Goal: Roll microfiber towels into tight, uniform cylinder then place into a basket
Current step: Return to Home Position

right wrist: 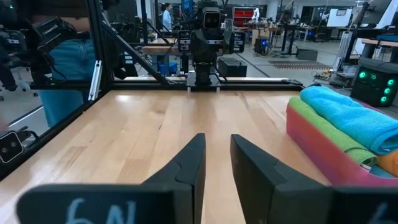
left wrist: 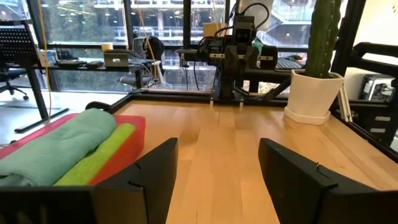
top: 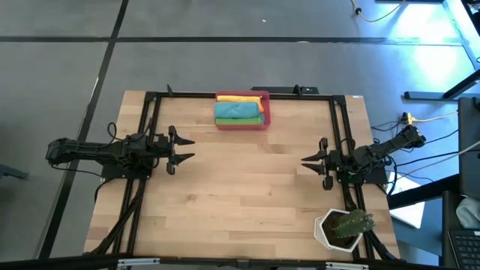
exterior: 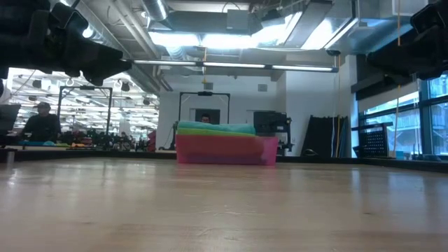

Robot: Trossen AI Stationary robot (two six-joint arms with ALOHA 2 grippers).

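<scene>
The red-pink basket point(top: 264, 112) stands at the middle of the table's far edge and holds rolled towels side by side: a yellow one point(top: 240, 97), a teal one point(top: 238, 111) and a green one point(top: 240, 121). The right wrist view also shows an orange bit point(right wrist: 388, 162) in the basket point(right wrist: 314, 143). My left gripper point(top: 192, 148) hovers at the table's left, pointing level toward the right, open and empty point(left wrist: 217, 146). My right gripper point(top: 304, 162) hovers at the right, pointing level toward the left, with a narrow gap between its fingers point(right wrist: 216, 138) and nothing in it.
A white pot with a cactus point(top: 345, 229) stands at the near right corner, on the near side of my right arm. Black frame rails point(top: 150, 112) run along the table's left, right and far sides. Bare wood point(top: 240, 187) lies between the grippers. A person point(exterior: 43, 122) sits in the room beyond.
</scene>
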